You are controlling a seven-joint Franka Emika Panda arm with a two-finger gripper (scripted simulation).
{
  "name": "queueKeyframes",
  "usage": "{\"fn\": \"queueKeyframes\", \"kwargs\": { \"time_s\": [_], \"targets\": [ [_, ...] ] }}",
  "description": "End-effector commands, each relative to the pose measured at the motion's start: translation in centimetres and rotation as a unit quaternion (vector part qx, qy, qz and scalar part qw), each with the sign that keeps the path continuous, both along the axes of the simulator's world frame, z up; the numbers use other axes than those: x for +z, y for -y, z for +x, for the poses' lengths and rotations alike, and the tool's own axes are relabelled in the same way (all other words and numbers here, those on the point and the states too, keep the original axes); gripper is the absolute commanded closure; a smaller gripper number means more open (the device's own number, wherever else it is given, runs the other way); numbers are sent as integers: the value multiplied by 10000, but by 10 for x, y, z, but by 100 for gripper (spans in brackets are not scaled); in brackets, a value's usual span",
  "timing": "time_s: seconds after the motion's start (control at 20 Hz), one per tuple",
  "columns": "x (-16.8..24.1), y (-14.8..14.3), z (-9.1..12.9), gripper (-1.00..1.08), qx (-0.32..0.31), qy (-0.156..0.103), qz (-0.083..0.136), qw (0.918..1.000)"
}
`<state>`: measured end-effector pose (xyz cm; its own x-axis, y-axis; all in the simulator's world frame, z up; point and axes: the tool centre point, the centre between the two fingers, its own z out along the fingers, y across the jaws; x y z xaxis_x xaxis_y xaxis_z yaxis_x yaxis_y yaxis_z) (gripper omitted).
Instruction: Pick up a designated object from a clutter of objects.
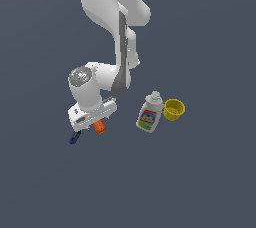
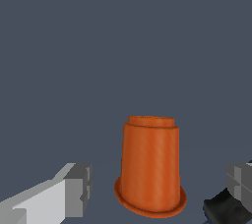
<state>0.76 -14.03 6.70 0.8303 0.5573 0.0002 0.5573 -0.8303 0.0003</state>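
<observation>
The small orange cup (image 1: 100, 127) lies on the grey floor just under my hand, in the exterior view's left half. In the wrist view the orange cup (image 2: 150, 166) stands between my two fingers, rim flared toward the camera. My gripper (image 1: 93, 122) (image 2: 157, 186) is open, with a gap between the cup and each grey fingertip (image 2: 76, 188). The blue-handled screwdriver (image 1: 74, 137) lies close beside the hand, partly hidden by it. A dark part that may belong to it shows by one fingertip (image 2: 225, 209).
A white labelled bottle (image 1: 150, 114) lies to the exterior view's right of the hand. A yellow cup (image 1: 174, 109) sits right beside it. Both are apart from the orange cup. The grey floor (image 1: 200, 182) stretches all around.
</observation>
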Motion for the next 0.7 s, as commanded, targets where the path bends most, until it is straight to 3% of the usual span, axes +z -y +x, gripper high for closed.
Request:
{"fn": "queueKeyframes", "kwargs": {
  "time_s": [0.0,0.45,0.5,0.65],
  "targets": [
    [-12,0,-1,-92,2,-4,1,10000],
    [-36,0,0,-92,10,-2,1,10000],
    [-36,0,0,108,10,-2,1,10000],
    [-36,0,0,108,10,-2,1,10000]
  ]
}}
